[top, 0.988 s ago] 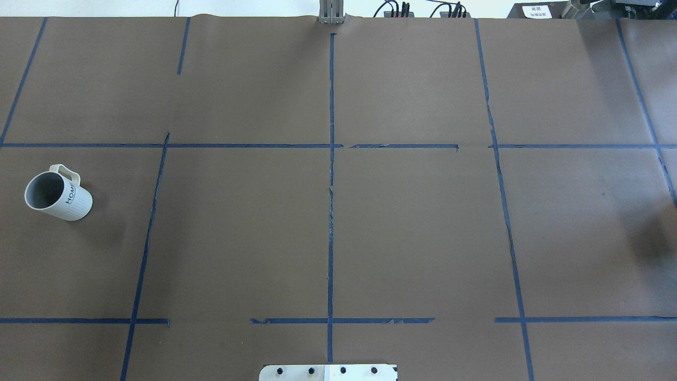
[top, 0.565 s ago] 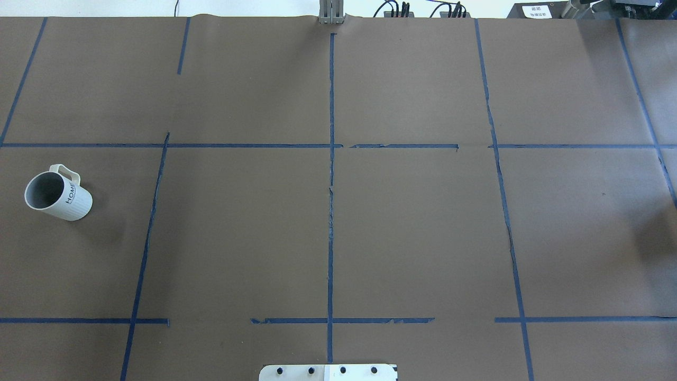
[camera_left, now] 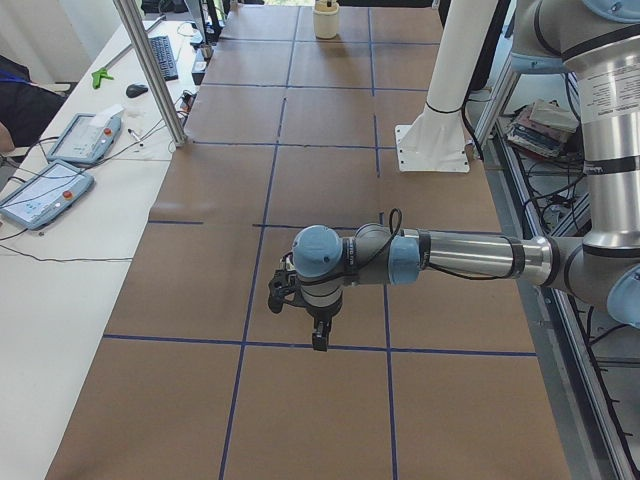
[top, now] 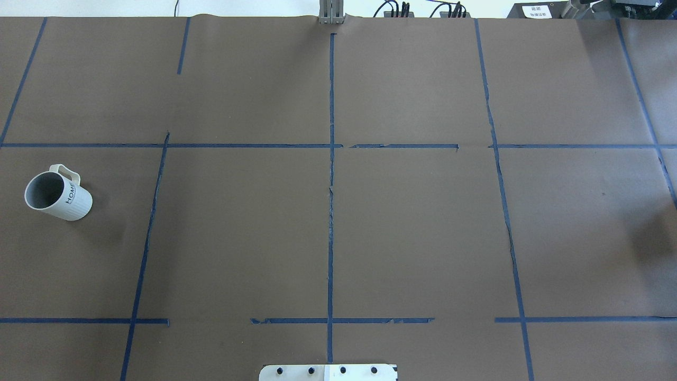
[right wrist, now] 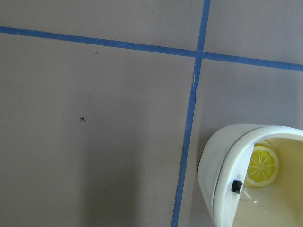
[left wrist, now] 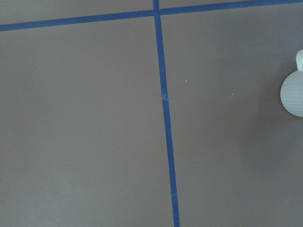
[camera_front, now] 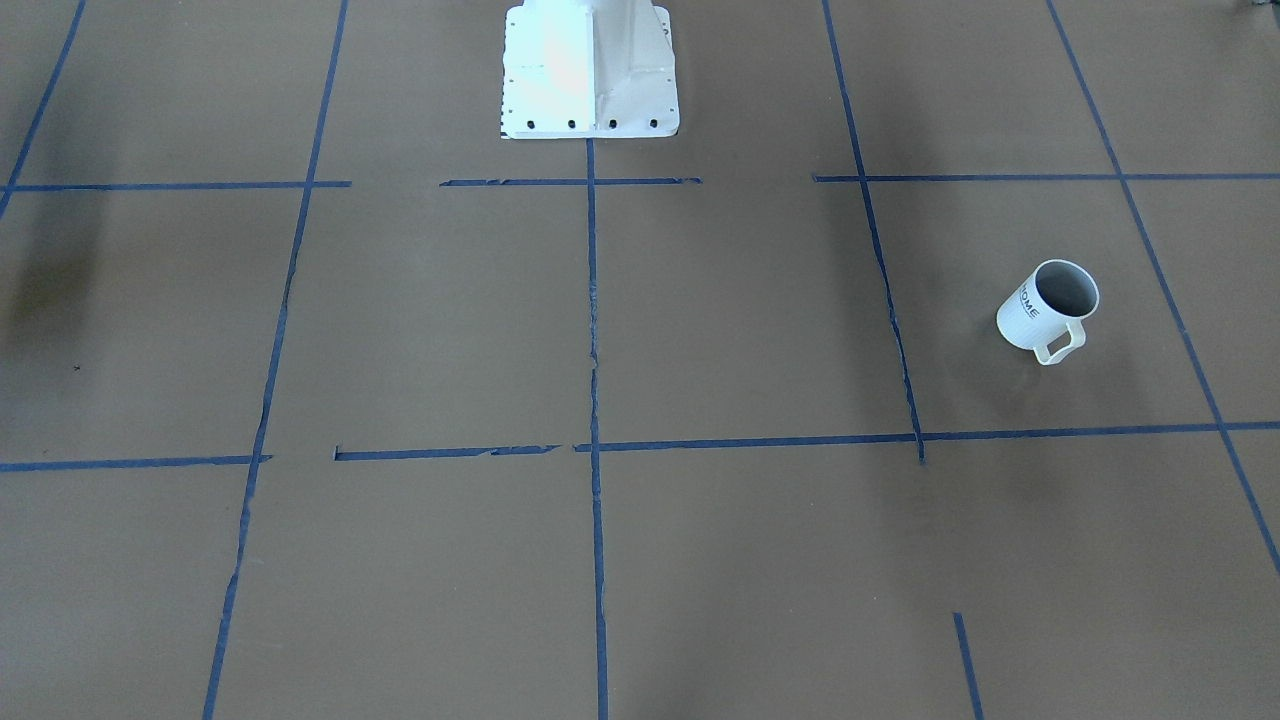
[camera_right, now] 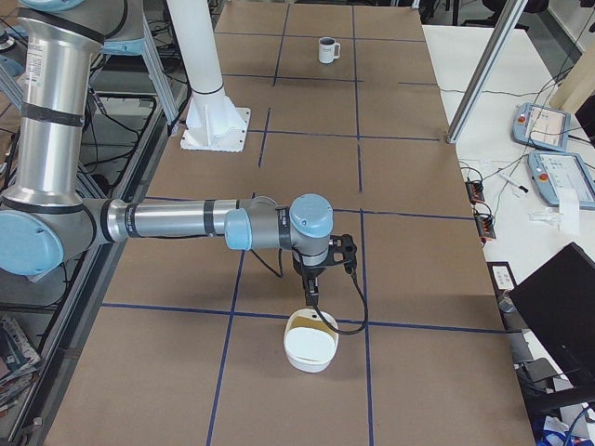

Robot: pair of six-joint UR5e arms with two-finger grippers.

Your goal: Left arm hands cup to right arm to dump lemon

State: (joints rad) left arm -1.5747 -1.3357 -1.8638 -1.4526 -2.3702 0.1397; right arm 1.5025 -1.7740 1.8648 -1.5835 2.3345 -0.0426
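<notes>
The white ribbed cup (top: 59, 197) with "HOME" lettering stands on the table's left part; its grey inside looks empty. It also shows in the front view (camera_front: 1043, 310), far off in the right view (camera_right: 327, 50), and as a white edge in the left wrist view (left wrist: 294, 97). A yellow lemon slice (right wrist: 262, 165) lies in a white bowl (right wrist: 208, 165). My left gripper (camera_left: 318, 338) hangs over the table and my right gripper (camera_right: 311, 299) hangs just above the bowl (camera_right: 302, 358). I cannot tell whether either is open or shut.
The table is covered in brown paper with blue tape lines (top: 331, 174). The robot's white base (camera_front: 590, 70) stands at the middle of the near edge. Tablets (camera_left: 45, 185) and a metal post (camera_left: 150, 70) are along the far side.
The cup has not moved. The dark shadow at the table's right edge in the overhead view has grown fainter.
</notes>
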